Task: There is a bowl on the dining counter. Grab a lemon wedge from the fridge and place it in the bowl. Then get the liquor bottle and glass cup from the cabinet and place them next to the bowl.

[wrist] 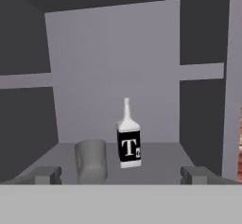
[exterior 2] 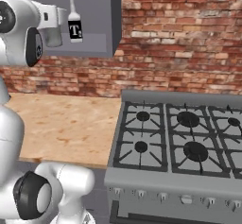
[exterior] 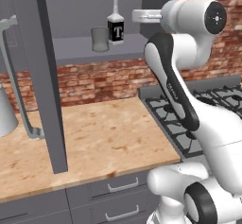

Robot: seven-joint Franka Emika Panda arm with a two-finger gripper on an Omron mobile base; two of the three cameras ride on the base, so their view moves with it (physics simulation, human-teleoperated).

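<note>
The liquor bottle (exterior: pixel 115 28) (exterior 2: pixel 74 26) (wrist: pixel 128 145), white with a black label, stands upright on the open cabinet's lower shelf (exterior: pixel 94 53). The grey glass cup (exterior: pixel 99 39) (wrist: pixel 91 161) stands just left of it; in the right base view the hand partly covers the glass cup (exterior 2: pixel 55 39). My gripper (exterior: pixel 134 16) (wrist: pixel 122 176) hovers at shelf height in front of the bottle, a little to its right. It is open, with nothing between its fingertips (wrist: pixel 47 175). The bowl and the lemon wedge are out of view.
The open cabinet door (exterior: pixel 47 76) hangs edge-on over the wooden counter (exterior: pixel 108 138). A gas stove (exterior 2: pixel 179 142) adjoins the counter on the right, below a brick wall (exterior 2: pixel 189 43). A curved grey fixture (exterior: pixel 19 95) stands at far left. Drawers (exterior: pixel 118 190) run below.
</note>
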